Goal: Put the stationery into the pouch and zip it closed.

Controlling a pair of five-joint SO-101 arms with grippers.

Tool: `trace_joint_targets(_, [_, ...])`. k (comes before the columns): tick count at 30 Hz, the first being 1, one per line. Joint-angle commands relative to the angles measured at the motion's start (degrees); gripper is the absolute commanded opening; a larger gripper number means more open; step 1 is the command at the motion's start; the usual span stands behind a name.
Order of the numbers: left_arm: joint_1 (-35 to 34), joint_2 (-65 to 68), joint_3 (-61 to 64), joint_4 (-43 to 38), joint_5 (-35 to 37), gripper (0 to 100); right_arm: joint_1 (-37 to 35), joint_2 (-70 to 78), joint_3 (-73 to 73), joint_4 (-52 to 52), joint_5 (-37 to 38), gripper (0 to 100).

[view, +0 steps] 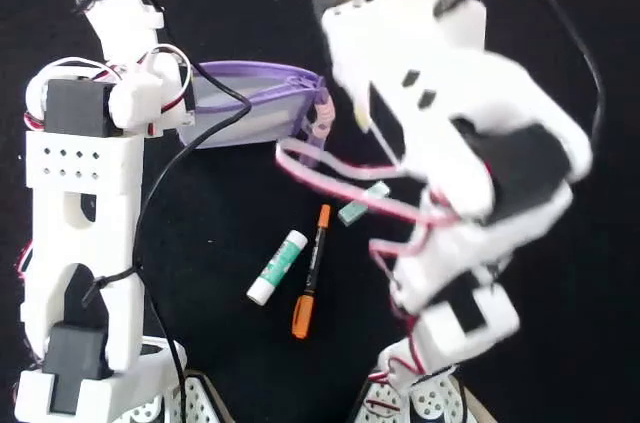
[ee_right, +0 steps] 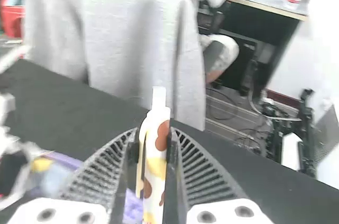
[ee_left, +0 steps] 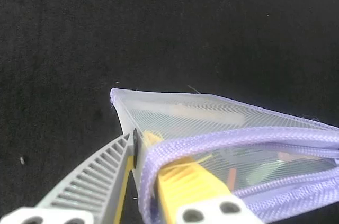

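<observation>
Pouch [view: 255, 108] lies at the far side of the black desk [view: 230, 203] in the high view, with its mouth open and one end at the left arm [view: 80, 173]. A glue stick [view: 277, 267] and an orange marker [view: 310, 273] lie side by side near the desk's middle. A small teal block [view: 362, 203] lies just beyond them. All three are outside the pouch. The right arm [view: 470, 143] is raised above the desk. In the left wrist view, the left hand [ee_left: 140, 142] pinches the pouch's purple zip rim, one finger outside the mesh wall and the yellow one inside the mouth. This grip props the opening apart. In the right wrist view, the right hand [ee_right: 153, 139] is pressed onto a spotted pen [ee_right: 157, 110], which projects past the fingertips, high over the desk. The step in hand appears to be loading: the pen is gripped but not yet in the pouch. The next move calls for bringing the pen over the propped mouth, lowering it end-first, and releasing only once it is inside. The left hand should hold the rim throughout. Three items on the desk are not yet loaded, and zipping comes last.
</observation>
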Motion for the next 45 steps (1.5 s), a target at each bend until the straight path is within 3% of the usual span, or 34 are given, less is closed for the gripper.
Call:
trace_joint_targets(1, [0.6,-0.4,-1.3,-0.1,0.8,3,-3.4,-9.3,7.9,1.4,-0.3,1.1])
trace_joint_targets(13, [0.6,-0.9,-0.4,-0.2,0.8,3,-9.0,-17.4,26.2,-6.7,-0.2,1.1])
trace_joint_targets(18, [0.6,-0.9,-0.2,-0.2,0.8,3,-10.4,-21.4,38.3,-14.9,-0.2,1.1])
trace_joint_targets(27, [0.6,-0.9,-0.1,-0.2,0.8,3,-10.4,-35.9,69.8,-41.5,-0.2,1.1])
trace_joint_targets(36, [0.6,-0.4,-0.1,-0.2,0.8,3,-10.6,-54.4,102.9,-75.3,-0.5,1.1])
trace_joint_targets(45, [0.6,-1.0,4.6,-4.9,0.8,3,-10.6,-67.9,121.6,-98.3,-0.8,1.1])
